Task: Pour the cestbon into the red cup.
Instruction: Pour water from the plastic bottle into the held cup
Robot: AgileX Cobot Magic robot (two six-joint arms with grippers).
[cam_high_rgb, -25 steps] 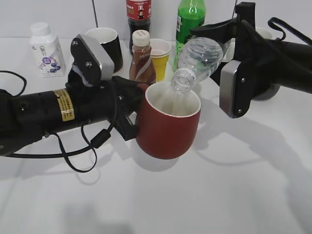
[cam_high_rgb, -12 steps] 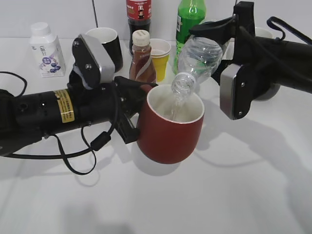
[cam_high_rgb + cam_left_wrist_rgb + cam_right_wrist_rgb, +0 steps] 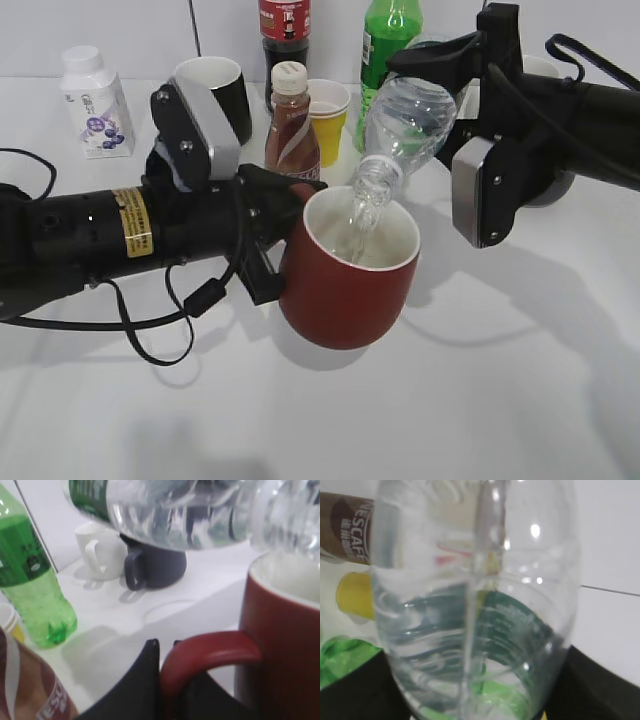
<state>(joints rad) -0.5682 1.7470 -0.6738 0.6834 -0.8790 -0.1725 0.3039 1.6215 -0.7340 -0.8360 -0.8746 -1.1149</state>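
The red cup [image 3: 350,280] is held above the table, tilted a little, by my left gripper [image 3: 262,245], which is shut on its loop handle [image 3: 210,652]. My right gripper [image 3: 450,95] is shut on the cestbon [image 3: 405,125], a clear bottle tipped mouth-down over the cup. Water streams from its open mouth into the cup's white inside. In the left wrist view the bottle [image 3: 190,510] hangs just above the cup's rim [image 3: 285,580]. In the right wrist view the bottle [image 3: 475,610] fills the frame between the dark fingers.
Behind stand a brown coffee bottle [image 3: 291,120], a small yellow cup [image 3: 328,120], a black mug [image 3: 215,95], a bright green bottle [image 3: 388,45], a dark cola bottle [image 3: 284,30] and a white milk bottle [image 3: 95,100]. A white mug [image 3: 97,552] and a dark mug [image 3: 155,565] stand at the right rear.
The bottle has tipped a little further and its mouth has shifted slightly right; water now streams into the cup. The cup has moved slightly right and down with my left gripper.
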